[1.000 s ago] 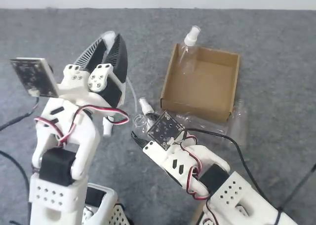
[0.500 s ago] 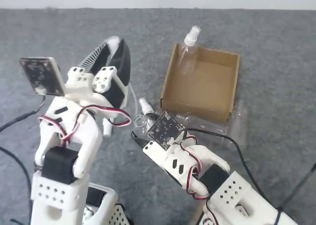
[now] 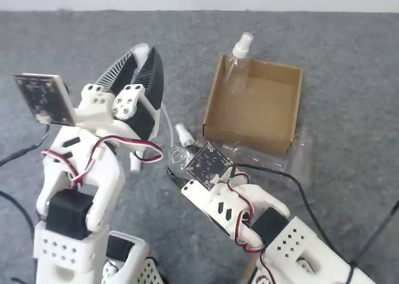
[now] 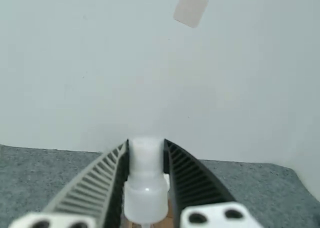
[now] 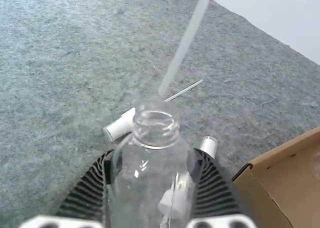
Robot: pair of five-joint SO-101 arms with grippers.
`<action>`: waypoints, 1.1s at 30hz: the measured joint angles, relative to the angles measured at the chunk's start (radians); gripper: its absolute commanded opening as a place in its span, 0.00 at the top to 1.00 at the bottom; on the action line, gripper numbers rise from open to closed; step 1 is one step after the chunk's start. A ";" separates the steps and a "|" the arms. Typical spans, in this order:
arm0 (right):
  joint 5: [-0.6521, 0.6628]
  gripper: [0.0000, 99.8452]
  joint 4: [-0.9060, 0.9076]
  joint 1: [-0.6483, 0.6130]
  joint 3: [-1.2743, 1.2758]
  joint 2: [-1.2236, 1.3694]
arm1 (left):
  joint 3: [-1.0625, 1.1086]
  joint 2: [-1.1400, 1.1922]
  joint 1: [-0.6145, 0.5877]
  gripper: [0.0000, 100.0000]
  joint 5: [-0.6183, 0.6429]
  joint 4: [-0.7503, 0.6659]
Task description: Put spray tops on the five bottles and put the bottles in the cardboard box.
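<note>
Obs: Fingers first; right fingers (image 5: 212, 185) clamp a clear bottle (image 5: 150, 143) by its shoulders, mouth open and facing up; left fingers (image 4: 95, 183) pinch a spray top (image 4: 146, 188) above it; the dip tube (image 5: 182, 53) hangs with its end just beside the mouth, not yet inside.

Check: Progress?

Obs: Early, by my reading; one capped bottle (image 3: 237, 66) stands at the far corner of the cardboard box (image 3: 215, 91); the held one is uncapped; capping and boxing remain for it and for the rest.

Check: Counts, near to far?

Obs: Bottles: one held; lying bottles (image 3: 302, 150) against the box's near wall, too clear to count; one boxed. Spray tops: one pinched; three loose tops (image 5: 117, 128) (image 5: 208, 145) on the bench (image 3: 349, 78) near the held bottle; one on the boxed bottle; five seen. Boxes: one.
</note>
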 measured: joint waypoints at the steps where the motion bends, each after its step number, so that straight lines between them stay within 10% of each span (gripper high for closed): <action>1: 0.000 0.99 0.000 0.000 0.000 0.000 | 0.000 0.000 0.000 0.99 0.000 0.000; 33: -0.104 0.99 -0.178 0.055 0.025 0.002 | 0.235 -0.003 0.046 0.99 -0.083 0.098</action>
